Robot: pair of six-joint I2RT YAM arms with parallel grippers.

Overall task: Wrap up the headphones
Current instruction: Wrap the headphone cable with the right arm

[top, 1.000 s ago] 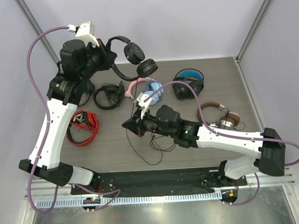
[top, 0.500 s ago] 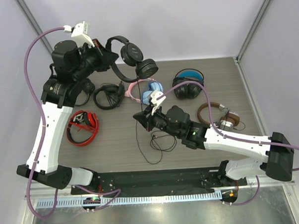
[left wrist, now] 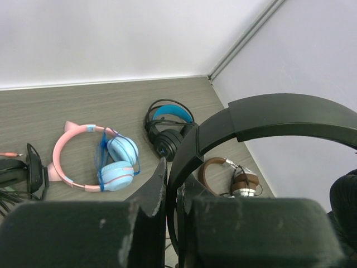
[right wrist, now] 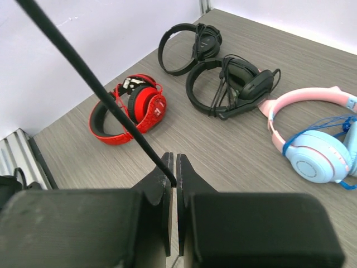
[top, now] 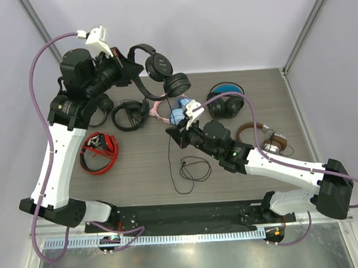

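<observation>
Grey tabletop point(top: 139, 168). Left jaws clamp the headphones point(top: 160, 65) aloft, upper left; right jaws pinch the cable point(top: 170, 155). Judged winding step; next, loop cable round headband.

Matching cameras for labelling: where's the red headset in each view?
Top external: red headphones, left of centre, mid-height.
Left wrist: not in view.
Right wrist: red headphones, left of centre, just above mid-height.
Shared landmark: pink-and-blue headphones, seen in all three views.
</observation>
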